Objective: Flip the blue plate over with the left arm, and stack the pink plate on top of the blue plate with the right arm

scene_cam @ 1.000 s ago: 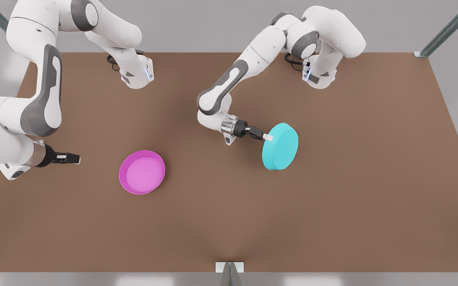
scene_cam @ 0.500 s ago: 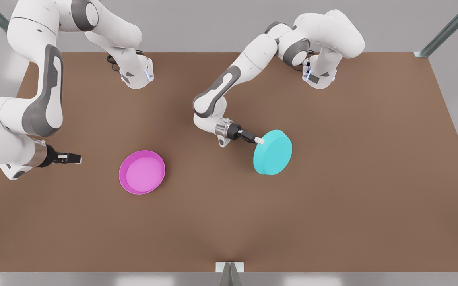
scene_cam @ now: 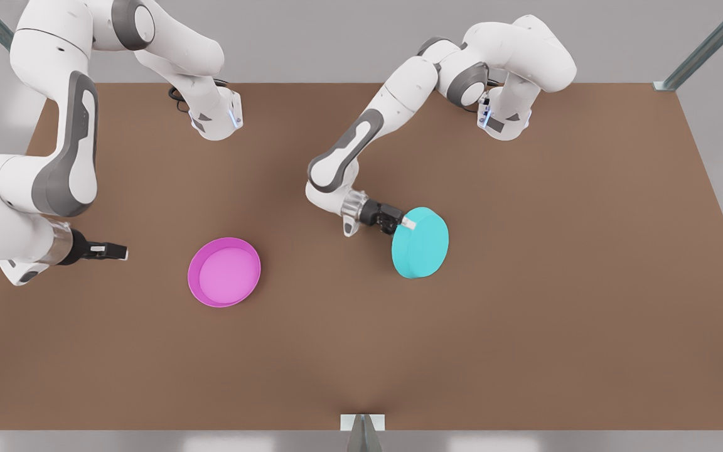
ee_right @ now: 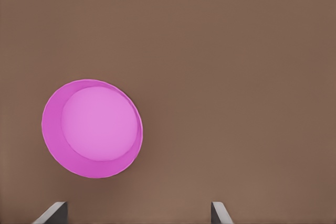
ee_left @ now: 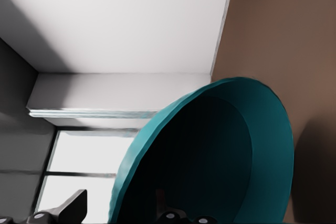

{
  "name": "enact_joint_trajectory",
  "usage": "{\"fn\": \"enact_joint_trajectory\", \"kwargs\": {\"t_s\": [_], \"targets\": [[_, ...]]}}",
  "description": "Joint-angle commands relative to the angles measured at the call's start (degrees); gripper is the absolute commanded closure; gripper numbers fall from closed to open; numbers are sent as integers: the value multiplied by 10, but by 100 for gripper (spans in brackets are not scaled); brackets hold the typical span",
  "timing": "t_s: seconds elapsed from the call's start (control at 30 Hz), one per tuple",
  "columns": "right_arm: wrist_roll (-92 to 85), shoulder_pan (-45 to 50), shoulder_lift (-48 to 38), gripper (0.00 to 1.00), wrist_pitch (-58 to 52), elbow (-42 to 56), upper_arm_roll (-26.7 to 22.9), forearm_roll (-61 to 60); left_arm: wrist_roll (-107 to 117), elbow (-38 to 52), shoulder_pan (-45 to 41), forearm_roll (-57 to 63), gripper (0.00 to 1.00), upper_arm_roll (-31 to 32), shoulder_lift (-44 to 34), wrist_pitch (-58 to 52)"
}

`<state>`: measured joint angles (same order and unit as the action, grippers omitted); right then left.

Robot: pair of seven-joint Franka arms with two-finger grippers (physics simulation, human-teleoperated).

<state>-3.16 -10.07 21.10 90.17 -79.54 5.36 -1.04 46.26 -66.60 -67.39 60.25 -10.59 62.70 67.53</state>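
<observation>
Shifted leftward, the blue plate (scene_cam: pixel 421 243) is base-up, rim let go between the left gripper's opened fingers; the right gripper (scene_cam: pixel 122 252) waits open left of the pink plate (scene_cam: pixel 224 272).

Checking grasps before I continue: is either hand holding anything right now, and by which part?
The left hand holds nothing; its fingers have opened around the blue plate's rim, on the edge toward the front view's left. The right hand holds nothing; it waits open, short of the pink plate.

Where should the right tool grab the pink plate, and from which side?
On the raised rim. The pink plate lies flat and open side up on the table, so the thin rim is probably the only part that two fingers can pinch. The right tool waits open beside it on the front view's left, so the rim nearest it, taken from above, looks simplest.
</observation>
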Motion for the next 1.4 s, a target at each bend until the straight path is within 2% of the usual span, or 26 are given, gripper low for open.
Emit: {"fn": "enact_joint_trajectory", "kwargs": {"t_s": [0.0,0.1,0.23,0.43,0.7,0.8,0.87,0.9,0.97,1.03,1.07,1.1,1.13,1.2,1.23,1.37], "targets": [[0,0,0,0,0,0,0,0,6,7,0,-82,0,-2,0,4],[0,-1,2,0,2,0,0,-1,94,36,0,-158,0,-5,-3,50],[0,-1,2,0,3,1,0,-1,110,69,0,-209,0,-5,-6,50],[0,0,2,0,3,1,1,-1,149,119,-7,-356,0,-51,-13,71],[0,0,1,0,0,2,1,-1,321,119,-8,-406,0,-56,-13,174],[0,1,1,0,0,1,1,-1,324,119,-21,-494,0,-109,-27,190],[0,1,1,0,0,2,1,-1,177,119,-13,-602,0,-165,-71,151],[0,1,1,0,0,3,1,-1,82,118,7,-647,0,-184,-114,116],[0,1,1,0,-1,3,1,-1,-49,111,79,-683,0,-185,-200,55],[0,2,1,0,-1,4,2,-1,-172,67,193,-697,0,-153,-331,37],[-3,0,1,0,-1,5,2,-3,-233,27,269,-693,0,-103,-402,43],[-3,-1,2,0,0,5,2,-3,-320,-51,388,-668,0,-9,-491,79],[-5,-10,6,0,1,5,0,-33,-372,-99,472,-634,0,59,-528,111],[-11,-16,11,0,25,-1,0,-47,-393,-115,553,-630,0,84,-539,119],[-11,-15,18,0,33,-4,2,-47,-391,-113,562,-630,0,98,-547,125],[-11,-11,51,0,73,-24,5,-51,-390,-102,560,-599,0,92,-529,124]]}}
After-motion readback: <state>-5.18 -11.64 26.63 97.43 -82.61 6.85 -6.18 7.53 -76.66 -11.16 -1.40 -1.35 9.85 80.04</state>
